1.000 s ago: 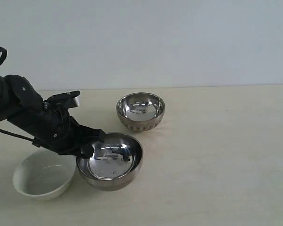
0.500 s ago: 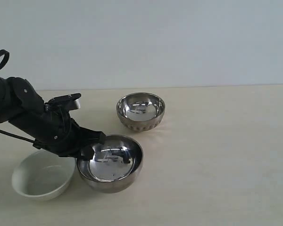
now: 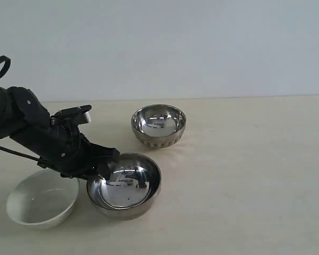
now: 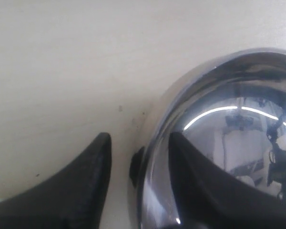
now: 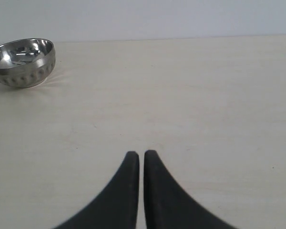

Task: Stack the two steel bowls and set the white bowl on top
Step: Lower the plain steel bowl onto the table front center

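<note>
The smooth steel bowl (image 3: 125, 185) sits flat on the table near the front, left of centre. My left gripper (image 3: 103, 167) straddles its left rim: one finger is inside the bowl (image 4: 229, 143), and the other stands outside with a gap to the wall, so the left gripper (image 4: 138, 143) is open. The ribbed steel bowl (image 3: 158, 125) stands alone further back and also shows in the right wrist view (image 5: 23, 62). The white bowl (image 3: 41, 198) rests at the front left, beside the smooth one. My right gripper (image 5: 141, 153) is shut and empty over bare table.
The pale wooden table (image 3: 244, 175) stretches to the right with nothing on it in view. A plain light wall runs behind the table. My left arm lies low over the table's left side, just above the white bowl.
The smooth steel bowl, held tilted off the table a second ago, has come down flat and the left fingers have parted from its rim. The white bowl slid slightly left.
</note>
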You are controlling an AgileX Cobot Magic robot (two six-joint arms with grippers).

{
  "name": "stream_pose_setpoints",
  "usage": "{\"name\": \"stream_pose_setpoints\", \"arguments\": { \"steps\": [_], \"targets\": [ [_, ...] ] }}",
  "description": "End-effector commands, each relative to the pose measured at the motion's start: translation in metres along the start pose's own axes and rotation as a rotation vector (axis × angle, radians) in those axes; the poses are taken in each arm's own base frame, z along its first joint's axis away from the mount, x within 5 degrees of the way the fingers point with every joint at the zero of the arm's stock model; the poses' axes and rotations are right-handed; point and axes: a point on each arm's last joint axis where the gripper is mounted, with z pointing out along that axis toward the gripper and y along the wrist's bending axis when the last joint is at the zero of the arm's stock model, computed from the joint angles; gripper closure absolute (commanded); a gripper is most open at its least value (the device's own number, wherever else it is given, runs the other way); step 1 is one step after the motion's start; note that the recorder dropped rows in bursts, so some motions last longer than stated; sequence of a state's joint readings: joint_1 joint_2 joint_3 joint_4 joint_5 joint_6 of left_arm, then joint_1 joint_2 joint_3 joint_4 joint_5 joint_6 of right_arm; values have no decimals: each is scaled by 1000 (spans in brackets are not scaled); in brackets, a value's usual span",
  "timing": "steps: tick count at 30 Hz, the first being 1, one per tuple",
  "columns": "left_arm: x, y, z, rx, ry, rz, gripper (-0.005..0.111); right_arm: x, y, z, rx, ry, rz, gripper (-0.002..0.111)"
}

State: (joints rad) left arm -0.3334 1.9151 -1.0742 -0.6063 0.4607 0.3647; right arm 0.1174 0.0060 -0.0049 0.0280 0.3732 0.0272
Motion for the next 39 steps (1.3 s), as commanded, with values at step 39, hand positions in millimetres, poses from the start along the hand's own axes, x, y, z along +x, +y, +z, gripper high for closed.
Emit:
{"name": "stream_pose_setpoints", "arguments": {
  "steps": [39],
  "targets": [
    [4,-7,-8,43,37,-19,97,0,0,0,5,-12,-5,108]
  ]
}}
